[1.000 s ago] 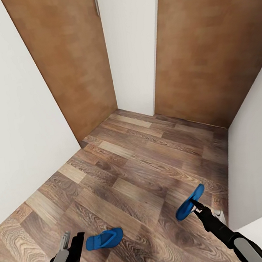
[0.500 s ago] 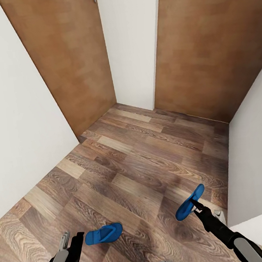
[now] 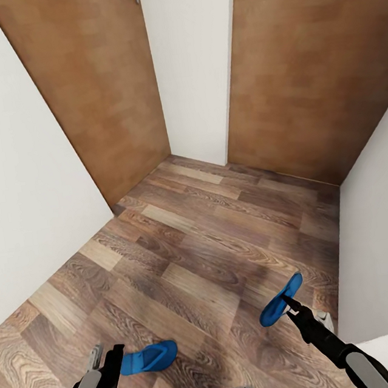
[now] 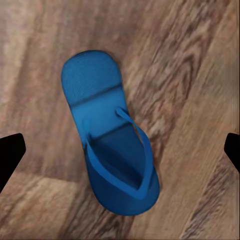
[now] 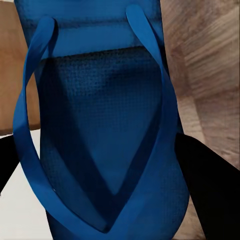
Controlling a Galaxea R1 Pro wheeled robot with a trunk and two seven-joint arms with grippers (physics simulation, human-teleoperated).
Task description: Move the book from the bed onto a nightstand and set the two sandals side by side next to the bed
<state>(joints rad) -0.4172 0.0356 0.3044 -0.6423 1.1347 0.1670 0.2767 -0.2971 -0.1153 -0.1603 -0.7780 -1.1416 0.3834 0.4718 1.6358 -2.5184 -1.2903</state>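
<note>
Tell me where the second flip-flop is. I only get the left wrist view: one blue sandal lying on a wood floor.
Observer: The other sandal is off the floor, pinched across its middle by the right gripper.
Operator: What is in front of the robot?
Observer: Two brown doors, one on each side of a narrow white wall, at a corner of the room.
Operator: And how does the left gripper sit relative to my sandal?
Observer: In the head view the left gripper is open just beside one end of your sandal, at the robot's front left.
</note>
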